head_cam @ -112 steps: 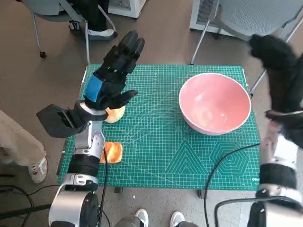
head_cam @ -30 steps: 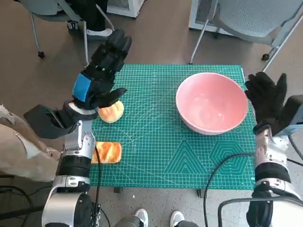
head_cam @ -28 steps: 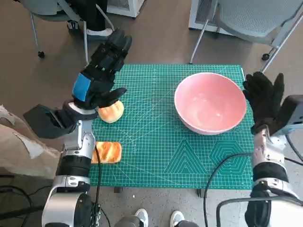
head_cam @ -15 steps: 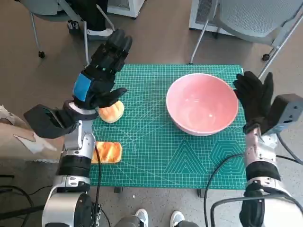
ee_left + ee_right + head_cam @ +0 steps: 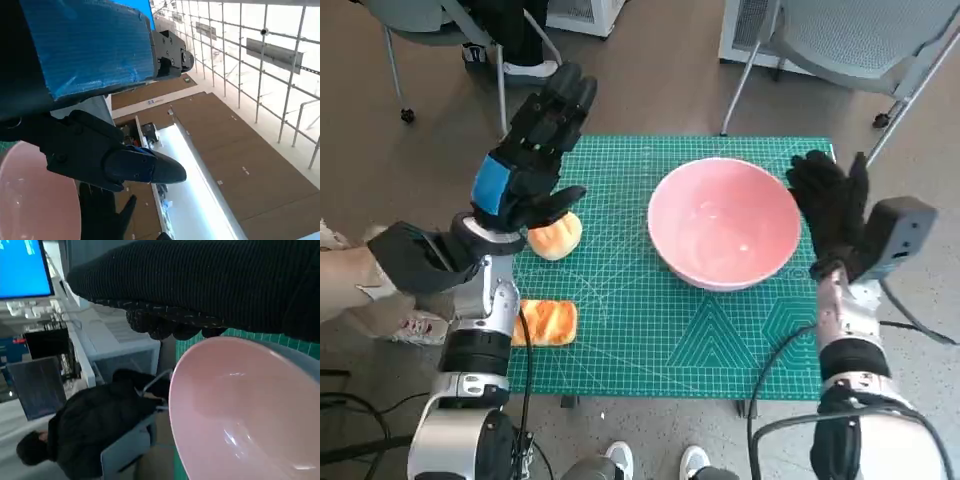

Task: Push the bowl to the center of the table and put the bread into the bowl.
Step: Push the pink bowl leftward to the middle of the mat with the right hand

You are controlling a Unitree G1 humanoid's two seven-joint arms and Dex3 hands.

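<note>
The pink bowl (image 5: 724, 234) stands empty near the middle of the green mat (image 5: 660, 330); its rim fills the right wrist view (image 5: 240, 410) and shows in the left wrist view (image 5: 35, 200). My right hand (image 5: 832, 212), fingers spread and upright, presses against the bowl's right side. A round bread roll (image 5: 555, 237) lies at the mat's left, just under my left hand (image 5: 535, 150), which hovers open above it, holding nothing. A second, flat piece of bread (image 5: 548, 322) lies by the mat's left edge next to my left forearm.
Grey chairs stand behind the table at the upper left (image 5: 430, 20) and upper right (image 5: 860, 40). A person's shoe (image 5: 415, 328) and leg show at the left. A black cable (image 5: 790, 345) crosses the mat's lower right corner. A seated person in dark clothes (image 5: 95, 425) shows in the right wrist view.
My right hand came down beside the bowl and has pushed it leftward across the mat toward the middle. The left hand stays hovering over the roll.
</note>
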